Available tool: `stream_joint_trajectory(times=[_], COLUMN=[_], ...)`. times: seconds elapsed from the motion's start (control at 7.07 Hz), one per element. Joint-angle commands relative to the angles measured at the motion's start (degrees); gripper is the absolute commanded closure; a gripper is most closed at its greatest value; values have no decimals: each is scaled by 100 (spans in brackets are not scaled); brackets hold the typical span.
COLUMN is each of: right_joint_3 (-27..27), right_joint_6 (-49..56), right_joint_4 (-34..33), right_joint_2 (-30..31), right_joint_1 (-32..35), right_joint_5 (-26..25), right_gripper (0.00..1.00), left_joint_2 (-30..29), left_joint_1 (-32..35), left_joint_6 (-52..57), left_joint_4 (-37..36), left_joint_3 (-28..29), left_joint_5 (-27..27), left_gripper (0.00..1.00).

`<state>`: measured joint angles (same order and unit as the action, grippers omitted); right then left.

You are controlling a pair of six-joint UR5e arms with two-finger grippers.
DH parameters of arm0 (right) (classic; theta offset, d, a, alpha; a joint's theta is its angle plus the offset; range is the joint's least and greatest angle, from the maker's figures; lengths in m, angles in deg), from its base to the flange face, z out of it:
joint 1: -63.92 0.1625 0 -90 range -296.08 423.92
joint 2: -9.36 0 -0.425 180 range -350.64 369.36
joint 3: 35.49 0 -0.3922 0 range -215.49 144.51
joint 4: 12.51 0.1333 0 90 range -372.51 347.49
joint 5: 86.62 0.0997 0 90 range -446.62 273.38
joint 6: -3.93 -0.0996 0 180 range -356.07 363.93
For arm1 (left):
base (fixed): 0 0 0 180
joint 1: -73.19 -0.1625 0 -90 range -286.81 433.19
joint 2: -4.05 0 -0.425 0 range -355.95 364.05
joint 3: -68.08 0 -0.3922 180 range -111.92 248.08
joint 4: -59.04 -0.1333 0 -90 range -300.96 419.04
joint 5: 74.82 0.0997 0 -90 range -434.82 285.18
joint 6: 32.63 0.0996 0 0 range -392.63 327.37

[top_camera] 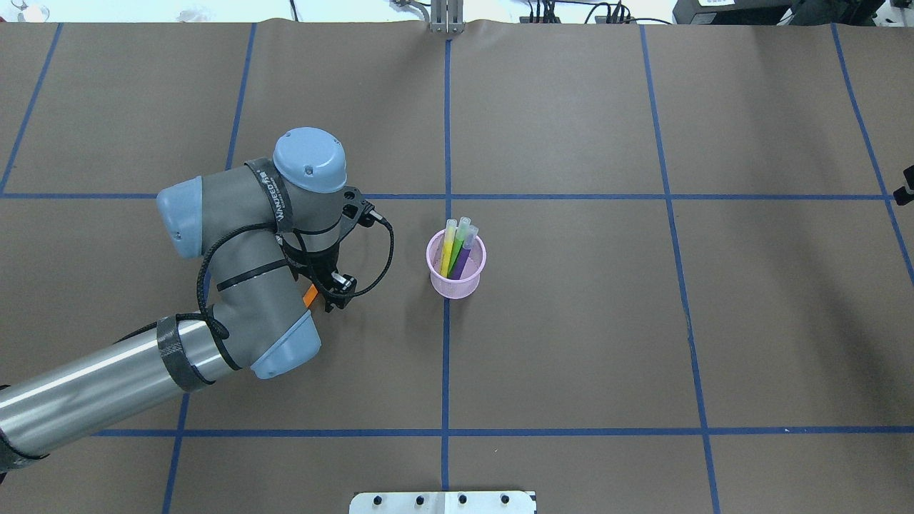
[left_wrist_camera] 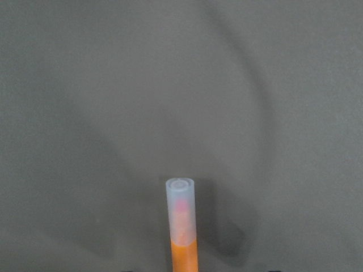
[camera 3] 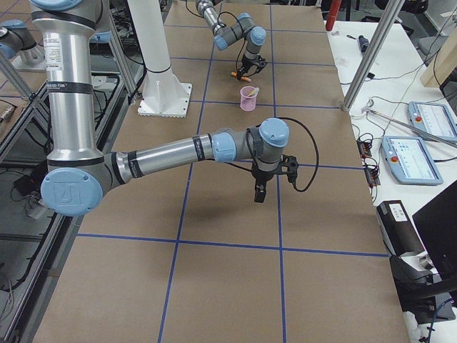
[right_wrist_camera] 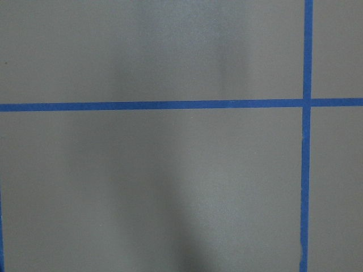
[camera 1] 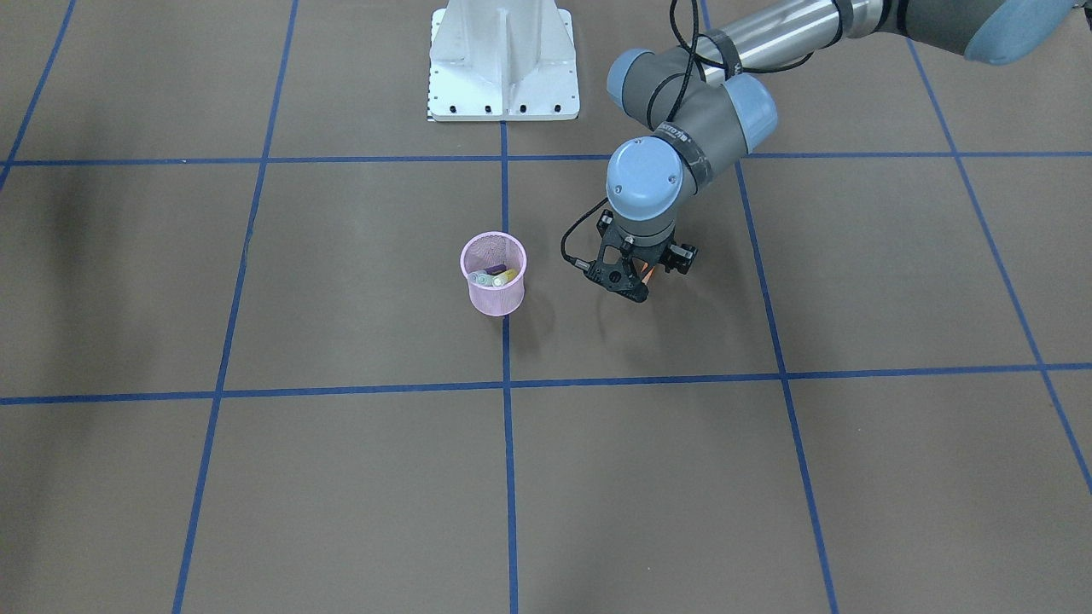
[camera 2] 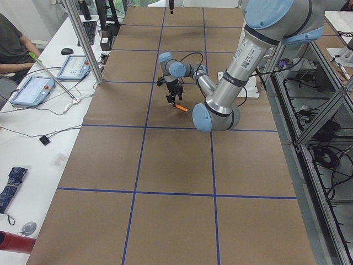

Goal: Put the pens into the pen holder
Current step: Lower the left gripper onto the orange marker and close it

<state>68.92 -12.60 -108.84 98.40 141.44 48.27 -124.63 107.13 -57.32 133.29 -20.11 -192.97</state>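
The pink mesh pen holder (camera 1: pixel 495 298) (top_camera: pixel 457 282) stands upright near the table's centre line. Three pens (top_camera: pixel 457 246), yellow, green and purple, lean inside it. My left gripper (camera 1: pixel 638 286) (top_camera: pixel 325 291) hangs just above the table beside the holder, about one cup-width and more apart, open over an orange pen (top_camera: pixel 309 295) (camera 2: pixel 182 108). In the left wrist view the orange pen (left_wrist_camera: pixel 182 226) points away with its pale cap end forward, over bare brown paper. My right gripper (camera 3: pixel 259 191) hovers far off over the table; I cannot tell whether it is open or shut.
The white robot base (camera 1: pixel 503 64) sits at the table's edge on the robot side. Blue tape lines (right_wrist_camera: pixel 153 105) grid the brown paper. A side desk with tablets (camera 2: pixel 33 88) and a seated person (camera 2: pixel 11 44) lies beyond the table's far side.
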Motion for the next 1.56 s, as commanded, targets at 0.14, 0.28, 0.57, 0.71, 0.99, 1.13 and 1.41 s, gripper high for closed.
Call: stream_joint_trajectory(times=[0.14,0.28,0.57,0.71,0.99,1.13,1.41], right_joint_3=[1,1,1,-8,-8,-8,-8], right_joint_6=[1,1,1,1,1,1,1], right_joint_4=[0,9,0,0,0,0,0], right_joint_2=[9,9,9,9,9,9,9], right_joint_1=[0,0,0,0,0,0,0], right_joint_5=[2,2,-7,2,-7,2,-7], right_gripper=[0,0,0,0,0,0,0], left_joint_2=[9,9,9,9,9,9,9], left_joint_1=[-1,-1,-1,-1,-1,-1,8], left_joint_6=[17,17,17,17,17,17,17], left_joint_4=[11,11,11,11,11,3,2], left_joint_3=[100,109,109,109,109,109,109], left_joint_5=[3,3,3,-6,-6,-6,-6], left_gripper=[38,41,45,46,47,47,47])
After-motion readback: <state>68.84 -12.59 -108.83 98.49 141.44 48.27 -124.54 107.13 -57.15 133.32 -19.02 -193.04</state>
